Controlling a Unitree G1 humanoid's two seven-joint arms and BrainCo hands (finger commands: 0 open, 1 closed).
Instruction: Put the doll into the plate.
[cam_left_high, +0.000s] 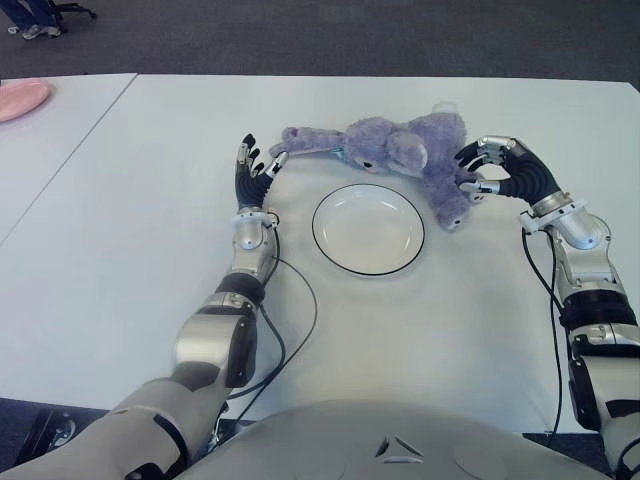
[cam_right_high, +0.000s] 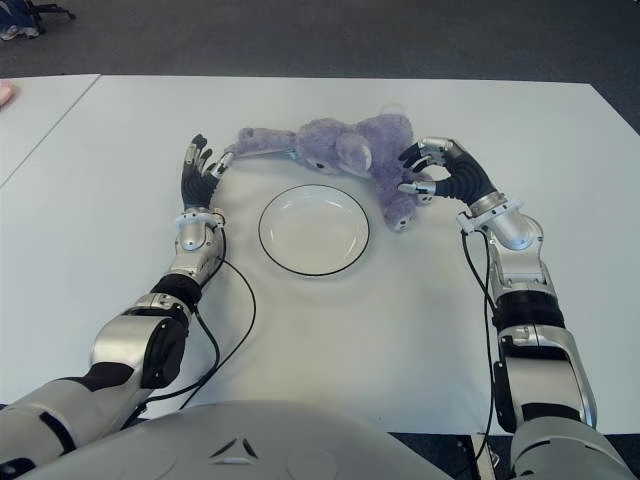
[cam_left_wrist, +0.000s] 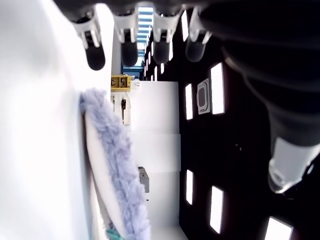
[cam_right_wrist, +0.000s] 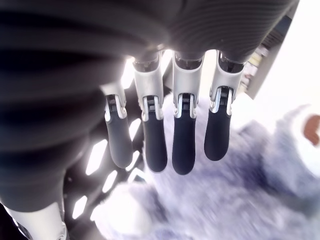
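The doll (cam_left_high: 400, 150), a purple plush animal, lies on its side on the white table (cam_left_high: 120, 250) just behind the round white plate (cam_left_high: 340, 262), which holds nothing. My left hand (cam_left_high: 252, 170) stands open at the tip of the doll's long limb (cam_left_wrist: 115, 165), left of the plate, fingers straight. My right hand (cam_left_high: 478, 170) is at the doll's right side, open and cupped around its body and lower leg. In the right wrist view the fingers (cam_right_wrist: 184, 135) hang nearly straight over the plush (cam_right_wrist: 235, 200) and are not closed on it.
A pink dish (cam_left_high: 20, 98) sits on the neighbouring table at the far left. Black cables (cam_left_high: 300, 320) trail on the table from both forearms. A person's feet (cam_left_high: 35, 25) show on the dark floor beyond the table's far edge.
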